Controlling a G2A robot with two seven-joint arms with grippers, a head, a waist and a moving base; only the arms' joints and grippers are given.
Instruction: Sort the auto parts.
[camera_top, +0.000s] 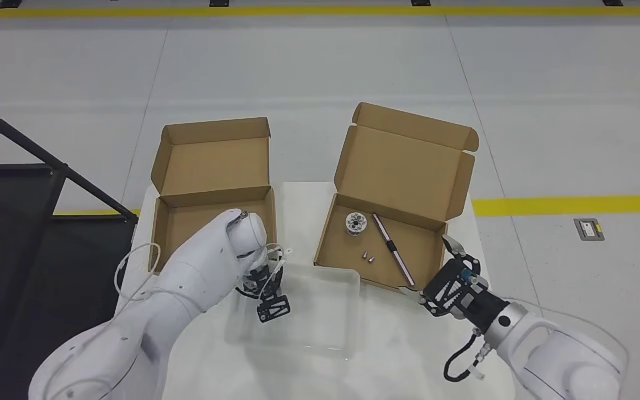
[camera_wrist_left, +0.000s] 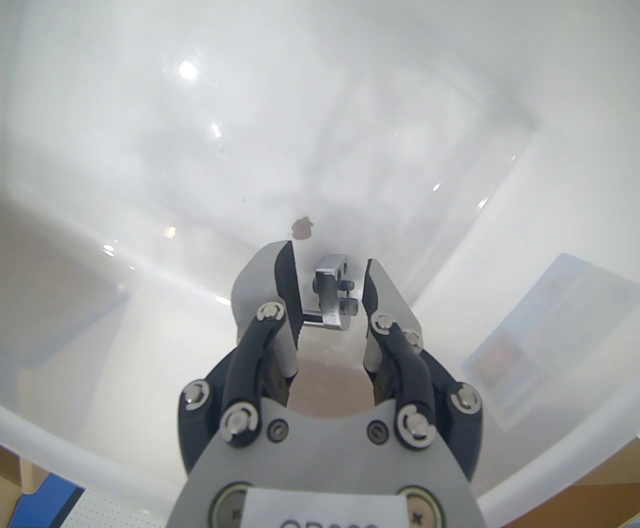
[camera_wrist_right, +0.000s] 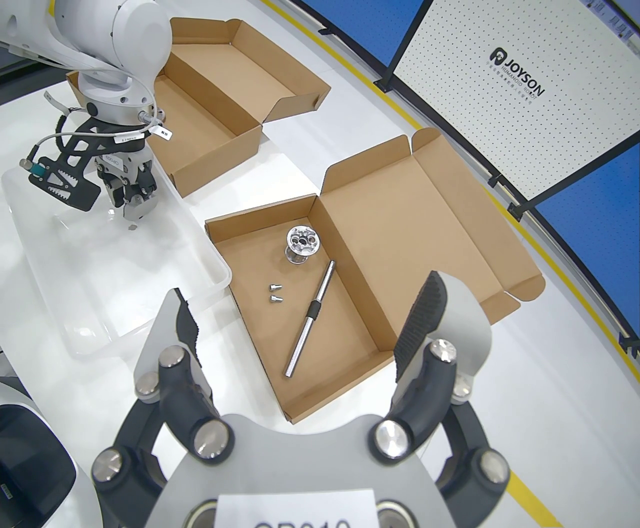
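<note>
White bench (camera_top: 300, 205) carries everything; I take the clear tray (camera_top: 350, 310) at its near edge as reference. Two open cardboard boxes sit behind the tray. The empty box (camera_top: 213, 175) is off the tray's far left corner. The loaded box (camera_top: 405, 180) is off its far right corner, with its near wall just beside the tray rim. Left gripper (camera_wrist_left: 328, 255) hangs inside the tray over its left half, clear of the floor. Its fingers are partly open around a small metal bracket (camera_wrist_left: 334, 300), not yet gripping it: the bracket's pin is toward one pad (camera_wrist_left: 287, 280) and its screw heads are just short of the other. Right gripper (camera_wrist_right: 307, 290) is out to the right of the tray, past the loaded box's near corner, spread wide with nothing in it. The loaded box holds a long steel rod (camera_wrist_right: 310, 320) on the side away from the tray and a flanged hub (camera_wrist_right: 300, 242) toward the back. A pair of small screws (camera_wrist_right: 276, 292) lies closest to the tray.
</note>
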